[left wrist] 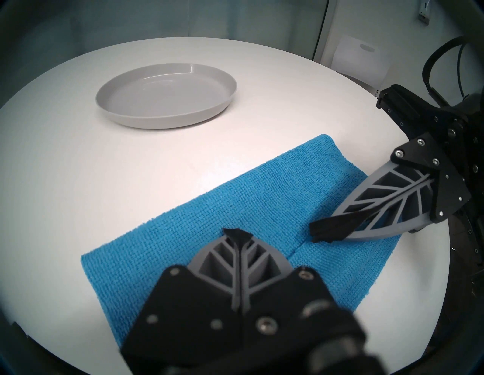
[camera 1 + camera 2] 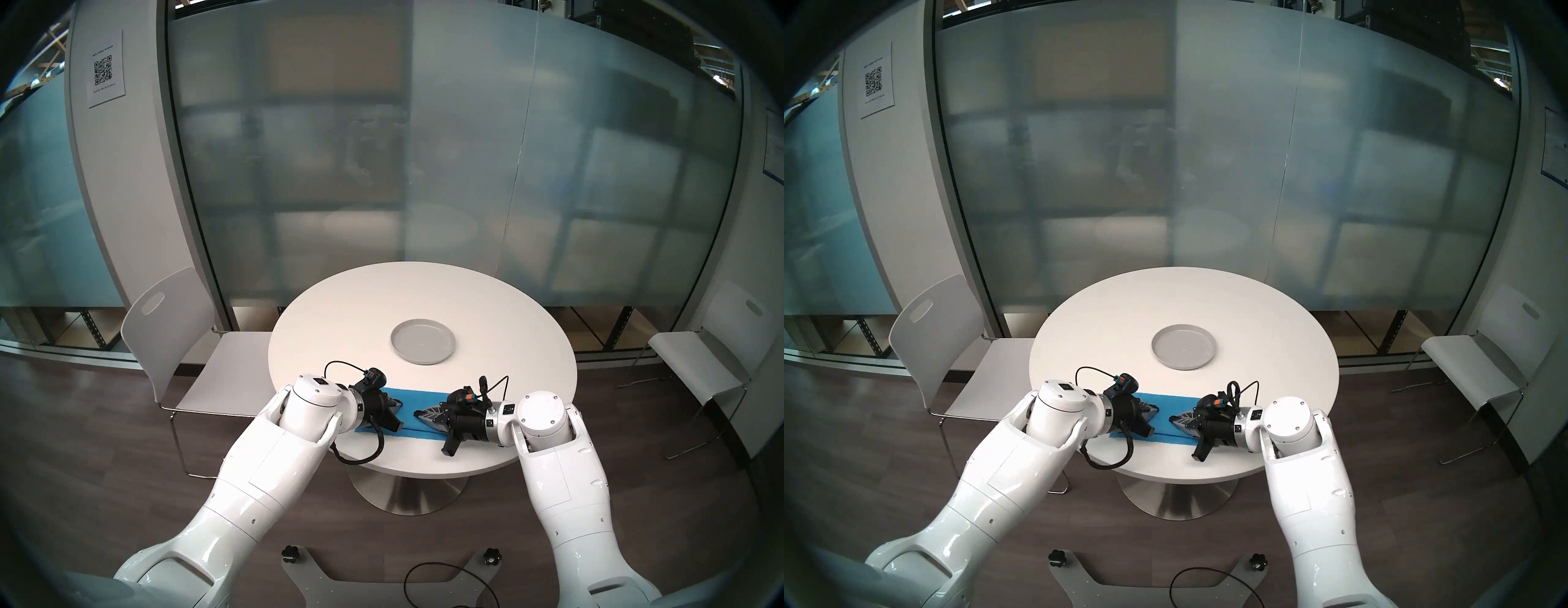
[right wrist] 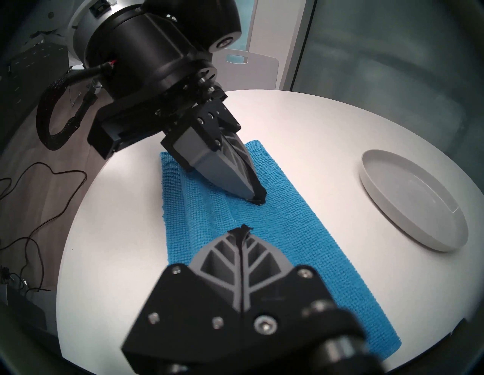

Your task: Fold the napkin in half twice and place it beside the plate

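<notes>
The blue napkin [image 2: 409, 401] lies flat as a long strip on the near part of the round white table [image 2: 339, 314], with a lengthwise edge running along its near side. Beyond it, toward the table's middle, sits the empty grey plate [image 2: 423, 341]. My left gripper [image 2: 399, 404] and right gripper [image 2: 418, 414] point at each other over the strip's middle, both shut, tips at the cloth and a small gap apart. In the left wrist view my left gripper [image 1: 237, 231] holds nothing, and the right gripper [image 1: 314, 231] rests by the napkin's [image 1: 262, 188] edge line.
A white chair [image 2: 169, 339] stands left of the table and another [image 2: 712, 361] to the right. A frosted glass wall runs behind. Cables lie on the wooden floor [image 3: 39, 183] near the table's base.
</notes>
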{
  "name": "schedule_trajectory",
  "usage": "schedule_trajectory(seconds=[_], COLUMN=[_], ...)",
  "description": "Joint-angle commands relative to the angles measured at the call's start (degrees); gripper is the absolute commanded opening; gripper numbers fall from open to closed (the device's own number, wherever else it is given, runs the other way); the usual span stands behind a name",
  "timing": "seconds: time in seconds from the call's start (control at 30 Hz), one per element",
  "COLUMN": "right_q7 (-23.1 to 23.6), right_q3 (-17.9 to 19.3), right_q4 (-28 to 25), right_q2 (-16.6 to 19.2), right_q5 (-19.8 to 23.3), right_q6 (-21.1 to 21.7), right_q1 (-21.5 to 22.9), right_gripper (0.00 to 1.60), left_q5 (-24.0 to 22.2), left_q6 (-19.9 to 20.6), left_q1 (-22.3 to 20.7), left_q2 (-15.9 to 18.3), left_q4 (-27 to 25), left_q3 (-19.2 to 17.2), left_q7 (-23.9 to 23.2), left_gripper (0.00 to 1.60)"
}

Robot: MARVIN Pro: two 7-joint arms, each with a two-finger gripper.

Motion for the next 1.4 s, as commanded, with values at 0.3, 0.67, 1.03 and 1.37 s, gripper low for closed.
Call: schedule_trajectory(seconds=[0.3, 0.67, 1.03, 1.37], right_q7=[-1.0, -0.6, 0.1, 2.3], right_q3=[-0.1, -0.9, -1.2, -1.4], right_q4=[0.6, 2.6, 4.7, 3.7], right_q2=[-0.6, 0.0, 0.2, 0.3], right_q5=[-0.3, -0.9, -1.0, -0.7], right_q6=[-0.2, -0.3, -0.6, -0.2], right_q1=[2.2, 4.1, 5.3, 4.9], right_gripper=[0.0, 0.0, 0.0, 0.0], left_q5=[0.3, 0.5, 0.7, 0.9], left_q6=[-0.2, -0.2, -0.2, -0.3], left_q1=[-0.1, -0.1, -0.2, -0.9], left_q2=[-0.1, -0.1, -0.2, -0.6], left_q4=[-0.6, -0.4, -0.2, 0.7], left_q3=[0.0, 0.1, 0.0, 0.1], left_q7=[-0.4, -0.7, -0.9, -1.1], left_gripper=[0.0, 0.0, 0.0, 0.0])
